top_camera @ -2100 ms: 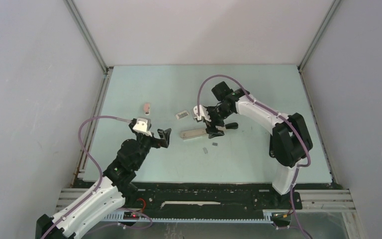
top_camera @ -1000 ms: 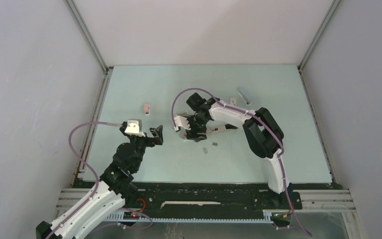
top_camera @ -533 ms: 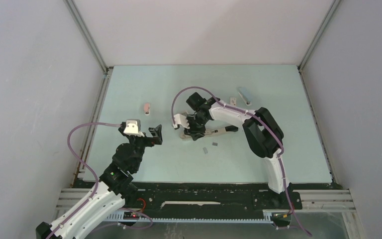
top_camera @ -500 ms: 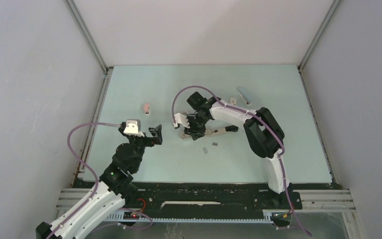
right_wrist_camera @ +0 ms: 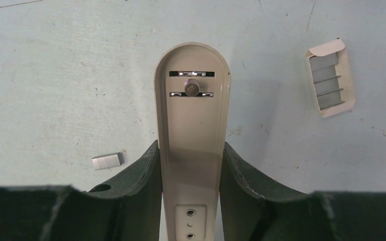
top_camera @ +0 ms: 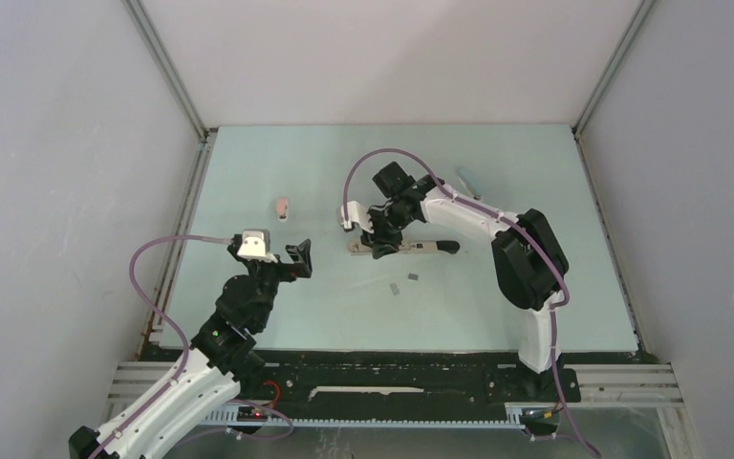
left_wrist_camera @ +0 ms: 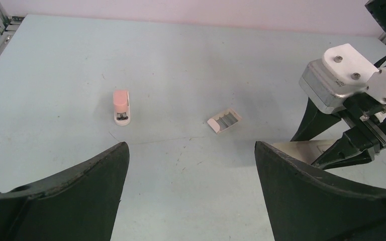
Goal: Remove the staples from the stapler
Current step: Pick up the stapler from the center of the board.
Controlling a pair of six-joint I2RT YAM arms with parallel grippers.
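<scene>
On table [right_wrist_camera: 55, 75], box [right_wrist_camera: 326, 48] holding staples [right_wrist_camera: 328, 83], right tool [right_wrist_camera: 191, 150] pinching stapler [right_wrist_camera: 192, 115], left tool [left_wrist_camera: 191, 148] spread.

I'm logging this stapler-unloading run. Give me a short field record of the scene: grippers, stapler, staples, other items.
right gripper: shut on the beige stapler
left gripper: open, holding nothing
staple strip: loose on the table beside the stapler
staple box: open, strips inside
pink stapler: lying apart, untouched

The beige stapler [right_wrist_camera: 192, 115] lies flat near the middle of the table [top_camera: 248, 172]. The staples [top_camera: 412, 277], 2 short silvery strips, lie loose just nearer the near edge
</scene>
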